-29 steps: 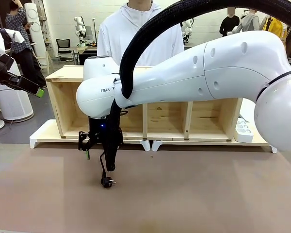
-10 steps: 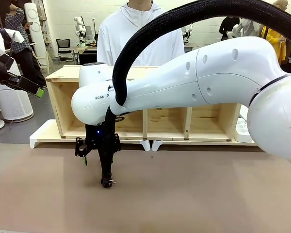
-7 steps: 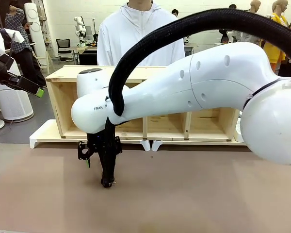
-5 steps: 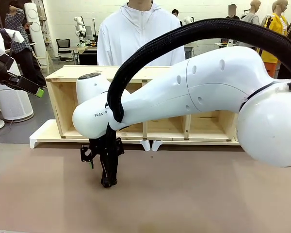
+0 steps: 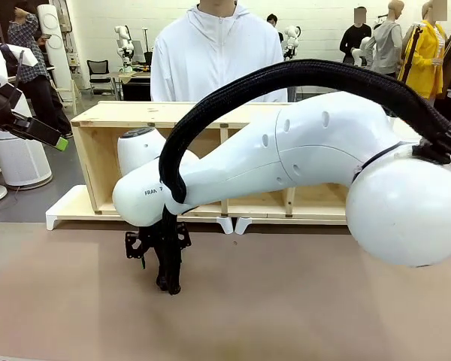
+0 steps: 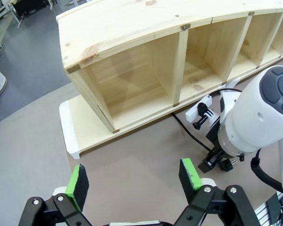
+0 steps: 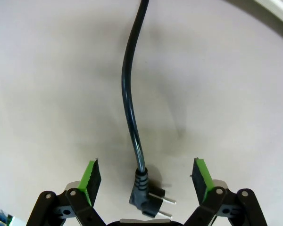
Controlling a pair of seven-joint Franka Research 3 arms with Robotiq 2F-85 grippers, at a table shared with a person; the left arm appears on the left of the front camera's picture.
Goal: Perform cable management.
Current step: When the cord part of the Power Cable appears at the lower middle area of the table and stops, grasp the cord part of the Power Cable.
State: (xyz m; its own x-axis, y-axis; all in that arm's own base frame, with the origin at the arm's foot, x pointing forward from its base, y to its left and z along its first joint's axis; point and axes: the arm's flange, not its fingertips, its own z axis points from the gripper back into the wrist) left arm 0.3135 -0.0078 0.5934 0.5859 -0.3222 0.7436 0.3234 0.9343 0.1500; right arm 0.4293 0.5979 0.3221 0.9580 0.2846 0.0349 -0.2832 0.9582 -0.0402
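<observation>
The cable (image 7: 129,94) is a thin black cord lying on the brown table; it runs down the right wrist view to its black two-pin plug (image 7: 144,197). My right gripper (image 7: 146,175) is open and straddles the plug, one green pad on each side, neither touching it. From the front, the right gripper (image 5: 167,280) points straight down at the table and hides the plug. In the left wrist view the cable (image 6: 186,133) comes out from under the shelf toward the right arm's wrist. My left gripper (image 6: 132,181) is open and empty, held high at the far left (image 5: 41,134).
A wooden shelf (image 5: 98,150) with several open compartments stands on a white base board (image 5: 68,212) at the table's far side. A person in a white hoodie (image 5: 218,56) stands behind it. The right arm's thick black hose (image 5: 301,71) arches over the table.
The right arm has sunk lower and its open gripper has come down around the plug, which lay in sight below the fingers earlier. The left arm has not moved.
</observation>
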